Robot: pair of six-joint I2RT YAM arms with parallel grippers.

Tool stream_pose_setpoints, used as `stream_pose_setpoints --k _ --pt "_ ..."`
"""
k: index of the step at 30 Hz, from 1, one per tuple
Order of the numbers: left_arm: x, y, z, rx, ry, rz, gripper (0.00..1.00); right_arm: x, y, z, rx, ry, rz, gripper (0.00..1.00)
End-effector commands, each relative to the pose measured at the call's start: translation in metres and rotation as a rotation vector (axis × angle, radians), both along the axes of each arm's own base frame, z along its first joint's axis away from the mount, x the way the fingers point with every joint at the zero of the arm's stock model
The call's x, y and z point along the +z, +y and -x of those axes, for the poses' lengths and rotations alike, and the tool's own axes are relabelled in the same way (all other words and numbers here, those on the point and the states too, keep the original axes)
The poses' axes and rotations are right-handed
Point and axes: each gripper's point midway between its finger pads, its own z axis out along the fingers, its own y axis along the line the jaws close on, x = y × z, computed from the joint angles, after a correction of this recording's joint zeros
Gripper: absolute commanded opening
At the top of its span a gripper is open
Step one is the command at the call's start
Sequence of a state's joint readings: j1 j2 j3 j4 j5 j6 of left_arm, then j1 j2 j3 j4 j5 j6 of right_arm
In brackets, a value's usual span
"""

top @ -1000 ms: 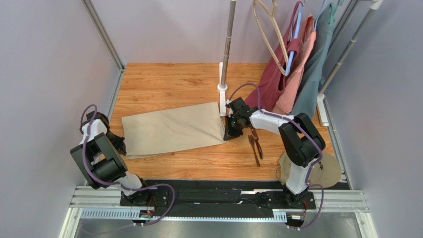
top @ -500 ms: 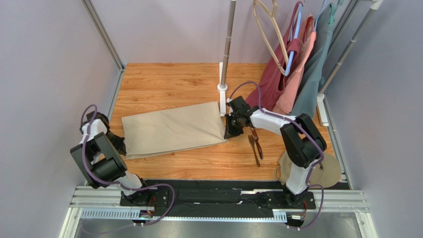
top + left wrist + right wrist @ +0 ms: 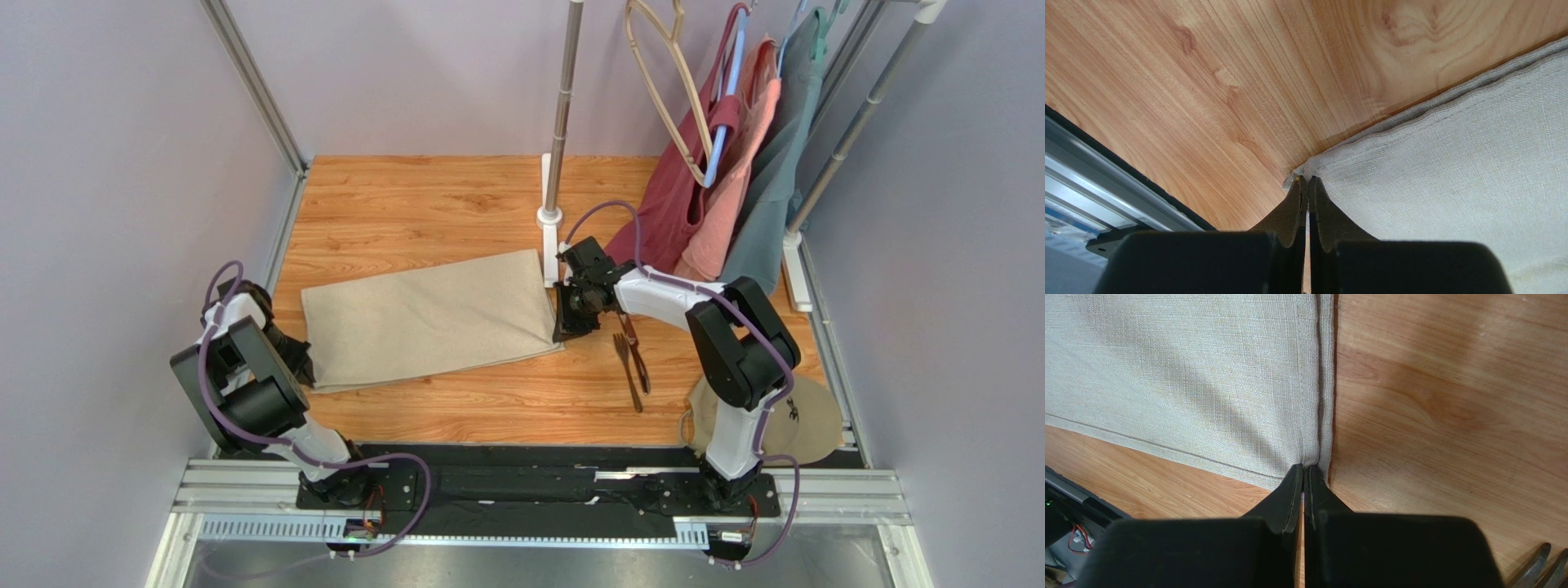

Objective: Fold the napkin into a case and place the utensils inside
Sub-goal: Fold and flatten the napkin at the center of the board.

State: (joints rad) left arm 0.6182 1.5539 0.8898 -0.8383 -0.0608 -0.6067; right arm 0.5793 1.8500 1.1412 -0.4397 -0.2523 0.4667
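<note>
the soft beige-tan cloth napkin (image 3: pixel 423 321), folded into a long flat oblong, lies across the middle of the light wooden desk (image 3: pixel 405 202), reaching toward its left edge. the left gripper (image 3: pixel 1304 181) has its black fingers pressed together on the napkin's near left corner. the right gripper (image 3: pixel 1304 469) pinches the hem at the near right corner. the slim dark brown metal utensils (image 3: pixel 632 355) lie just right of it.

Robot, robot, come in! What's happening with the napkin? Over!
Left fingers shut on napkin, left corner. Right fingers shut on right corner. Napkin folded flat, utensils loose beside it. Nothing in the way.
</note>
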Motion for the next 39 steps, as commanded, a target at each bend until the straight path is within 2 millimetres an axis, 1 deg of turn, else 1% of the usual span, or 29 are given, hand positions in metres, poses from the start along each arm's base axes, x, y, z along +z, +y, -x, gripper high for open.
stream_pose_setpoints --k 1,3,4,5,6,7,8,9,10,12,13,14,15,16,17,19,21,23,24,25,28,29,30,32,34,35,36,38,39 --pt "0.0 0.005 -0.002 -0.001 -0.022 -0.016 0.0 0.001 0.002 -0.012 0.0 -0.044 0.001 0.0" --pt "0.002 0.006 -0.003 0.001 -0.024 -0.022 0.05 0.001 0.002 -0.013 -0.001 -0.047 0.001 0.0" --pt "0.005 0.007 -0.005 0.004 -0.035 -0.028 0.13 0.003 0.003 -0.014 0.001 -0.049 -0.004 0.01" --pt "0.007 0.007 -0.005 0.009 -0.037 -0.033 0.17 0.004 0.005 -0.013 0.004 -0.045 -0.012 0.02" --pt "0.01 0.008 -0.003 0.014 -0.032 -0.042 0.26 0.005 0.006 -0.013 0.006 -0.044 -0.02 0.04" --pt "0.018 0.01 -0.005 0.018 -0.053 -0.059 0.28 0.005 0.007 -0.013 0.008 -0.043 -0.025 0.07" --pt "0.022 0.01 -0.004 0.021 -0.06 -0.069 0.35 0.007 0.008 -0.014 0.01 -0.048 -0.031 0.11" --pt "0.026 0.01 -0.003 0.024 -0.062 -0.077 0.63 0.008 0.009 -0.014 0.009 -0.048 -0.033 0.14" --pt "0.036 0.013 -0.006 0.023 -0.091 -0.098 0.73 0.008 0.009 -0.013 0.014 -0.046 -0.033 0.22" --pt "0.053 0.014 -0.004 0.025 -0.113 -0.13 0.74 0.012 0.01 -0.013 0.016 -0.052 -0.044 0.34" --pt "0.063 0.017 -0.008 0.017 -0.14 -0.162 0.74 0.014 0.01 -0.013 0.018 -0.058 -0.044 0.41" --pt "0.071 0.016 -0.012 -0.008 -0.167 -0.187 0.74 0.021 0.01 -0.015 0.02 -0.076 -0.049 0.45" --pt "0.086 0.015 -0.019 -0.049 -0.231 -0.231 0.74 0.027 0.009 -0.015 0.022 -0.086 -0.042 0.48" --pt "0.093 0.012 -0.023 -0.076 -0.262 -0.249 0.74 0.031 0.007 -0.018 0.017 -0.102 -0.035 0.54" --pt "0.099 0.003 -0.03 -0.118 -0.297 -0.254 0.74 0.034 0.004 -0.021 0.016 -0.125 -0.019 0.56" --pt "0.11 -0.02 -0.047 -0.199 -0.428 -0.219 0.69 0.05 0.001 -0.026 0.022 -0.155 0.002 0.59" --pt "0.115 -0.053 -0.068 -0.304 -0.563 -0.145 0.64 0.061 -0.009 -0.03 0.013 -0.2 0.055 0.63" --pt "0.114 -0.072 -0.078 -0.343 -0.618 -0.095 0.63 0.067 -0.013 -0.033 -0.001 -0.234 0.07 0.65" --pt "0.114 -0.087 -0.086 -0.384 -0.651 -0.06 0.62 0.069 -0.013 -0.033 -0.003 -0.241 0.066 0.66" --pt "0.112 -0.094 -0.089 -0.399 -0.652 -0.045 0.61 0.072 -0.013 -0.034 -0.003 -0.245 0.062 0.67" --pt "0.107 -0.113 -0.102 -0.437 -0.702 0.035 0.58 0.074 -0.001 -0.031 0.007 -0.223 0.009 0.67" --pt "0.107 -0.116 -0.106 -0.441 -0.716 0.055 0.56 0.076 0.011 -0.027 0.035 -0.198 -0.055 0.67" --pt "0.107 -0.121 -0.115 -0.454 -0.742 0.089 0.52 0.076 0.018 -0.024 0.049 -0.185 -0.086 0.67" --pt "0.106 -0.123 -0.123 -0.462 -0.741 0.116 0.5 0.073 0.029 -0.023 0.038 -0.155 -0.125 0.67" --pt "0.1 -0.124 -0.133 -0.487 -0.718 0.158 0.42 0.074 0.041 -0.022 0.037 -0.138 -0.161 0.65" --pt "0.097 -0.123 -0.135 -0.493 -0.698 0.168 0.4 0.075 0.048 -0.025 0.039 -0.138 -0.177 0.64" --pt "0.09 -0.12 -0.137 -0.496 -0.664 0.18 0.29 0.075 0.054 -0.023 0.05 -0.142 -0.185 0.63" --pt "0.085 -0.112 -0.136 -0.472 -0.649 0.181 0.21 0.073 0.061 -0.025 0.055 -0.145 -0.188 0.61" --pt "0.08 -0.11 -0.133 -0.447 -0.642 0.191 0.21 0.072 0.064 -0.025 0.06 -0.145 -0.188 0.56"
